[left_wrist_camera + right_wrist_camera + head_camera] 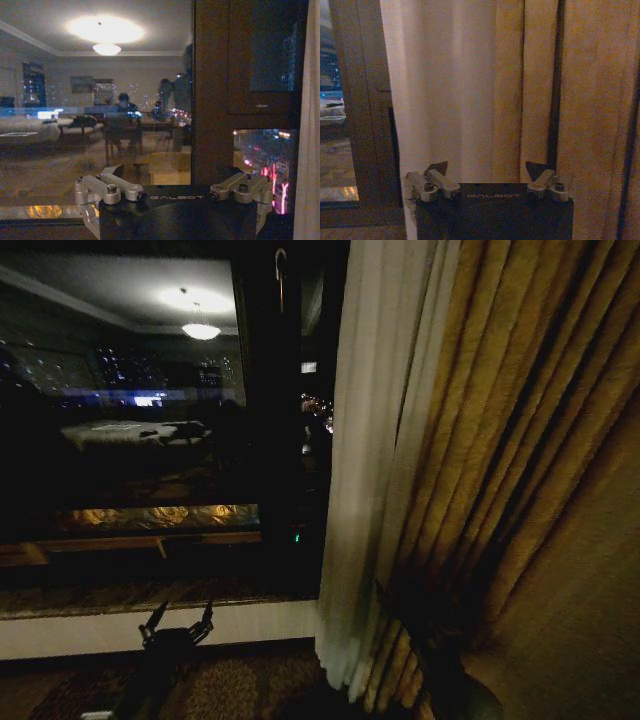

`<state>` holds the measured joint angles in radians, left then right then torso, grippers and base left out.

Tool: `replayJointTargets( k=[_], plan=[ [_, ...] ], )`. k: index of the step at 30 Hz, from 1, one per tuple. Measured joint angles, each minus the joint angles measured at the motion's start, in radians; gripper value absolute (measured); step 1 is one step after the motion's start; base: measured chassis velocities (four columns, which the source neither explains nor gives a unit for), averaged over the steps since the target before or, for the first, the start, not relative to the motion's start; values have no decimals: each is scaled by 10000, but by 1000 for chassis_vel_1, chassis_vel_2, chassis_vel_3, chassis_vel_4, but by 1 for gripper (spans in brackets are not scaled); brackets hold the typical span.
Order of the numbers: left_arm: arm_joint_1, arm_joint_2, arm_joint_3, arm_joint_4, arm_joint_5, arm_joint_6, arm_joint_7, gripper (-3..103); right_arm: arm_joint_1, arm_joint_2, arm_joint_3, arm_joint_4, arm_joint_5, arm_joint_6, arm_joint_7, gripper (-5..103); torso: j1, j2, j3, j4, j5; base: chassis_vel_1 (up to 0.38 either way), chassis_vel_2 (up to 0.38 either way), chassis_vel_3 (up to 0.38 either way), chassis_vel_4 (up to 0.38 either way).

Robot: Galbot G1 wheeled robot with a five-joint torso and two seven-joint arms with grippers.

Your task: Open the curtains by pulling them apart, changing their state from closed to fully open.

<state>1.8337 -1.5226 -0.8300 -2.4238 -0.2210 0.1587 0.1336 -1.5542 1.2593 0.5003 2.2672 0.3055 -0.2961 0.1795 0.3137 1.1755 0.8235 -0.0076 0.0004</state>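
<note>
A sheer cream-white curtain point(370, 460) hangs gathered to the right of the dark window, its hem near the floor. It lies against a thicker golden drape point(520, 460). My right gripper point(388, 602) is low at the fold where the two meet. In the right wrist view it point(487, 172) stands open, facing the curtain point(450, 90) and the drape point(590, 100) with nothing between its fingers. My left gripper point(181, 618) is low before the window sill, open and empty. In the left wrist view it point(179, 175) faces the glass, with the curtain's edge point(307, 150) at the side.
The window glass point(130, 440) is uncovered and mirrors a lit room. A dark window frame post point(285, 420) stands between glass and curtain. A stone sill point(120, 598) and white skirting run below, and patterned carpet point(240, 685) covers the floor.
</note>
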Motion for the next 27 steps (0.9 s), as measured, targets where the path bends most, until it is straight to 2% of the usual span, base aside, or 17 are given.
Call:
replayJointTargets(
  k=[2,5,10,16,19,27],
  plan=[
    [-18,14,2,0,-2,25,-6,100,0,19,-34,42,-65,0,15,91,0,0,0,0,0,0,0,0,0],
    [-60,87,127,-86,-14,302,-6,100,-1,-6,-191,258,-405,-18,105,100,0,0,0,1,0,0,0,0,0],
    [-152,38,168,35,205,380,110,100,-148,-214,-308,398,-530,-67,121,100,0,0,1,0,1,27,23,-30,-25],
    [-250,192,28,24,20,523,108,100,-230,-350,-387,450,-513,-70,122,100,0,0,1,0,2,137,114,-106,-121],
    [-430,254,-6,1,-128,715,32,100,-54,-351,-598,429,-486,-97,121,100,0,0,1,0,1,213,212,-238,-202],
    [-497,123,-98,218,-154,718,-3,100,14,-397,-568,221,-280,-115,121,100,1,0,1,0,-1,285,299,-296,-291]
  ],
)
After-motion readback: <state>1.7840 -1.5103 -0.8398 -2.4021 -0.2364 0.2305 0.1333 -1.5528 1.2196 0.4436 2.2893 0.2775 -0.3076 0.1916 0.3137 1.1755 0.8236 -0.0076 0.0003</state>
